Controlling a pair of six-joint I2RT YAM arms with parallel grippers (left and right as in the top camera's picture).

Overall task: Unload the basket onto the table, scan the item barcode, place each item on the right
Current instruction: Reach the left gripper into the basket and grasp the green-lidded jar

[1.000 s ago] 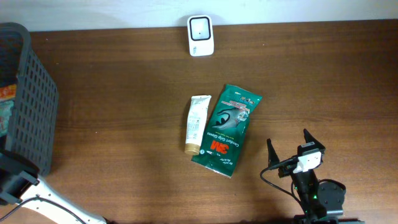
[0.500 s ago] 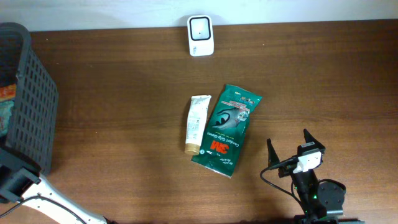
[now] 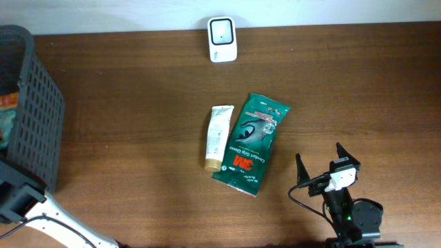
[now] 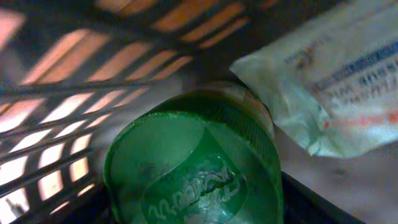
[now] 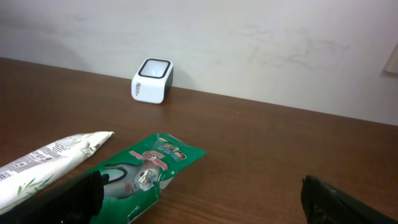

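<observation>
The left wrist view is filled by the round green lid of a container (image 4: 193, 168) lying inside the dark mesh basket (image 4: 74, 68), with a white printed packet (image 4: 336, 81) beside it. Dark shapes flank the lid low in that view, and how the left jaws stand does not show. From overhead, only a link of the left arm (image 3: 17, 196) shows by the basket (image 3: 31, 103). My right gripper (image 3: 318, 153) rests open and empty near the front edge, right of a green glove pack (image 3: 250, 143) and a pale tube (image 3: 219, 136). The white scanner (image 3: 222, 39) stands at the back.
The basket occupies the table's left end and holds more packaged goods (image 3: 5, 110). In the right wrist view the glove pack (image 5: 143, 171) and tube (image 5: 56, 155) lie ahead left, the scanner (image 5: 152, 79) by the wall.
The left arm's visible link beside the basket shifts very slightly. The right arm, tube, glove pack and scanner stay put.
</observation>
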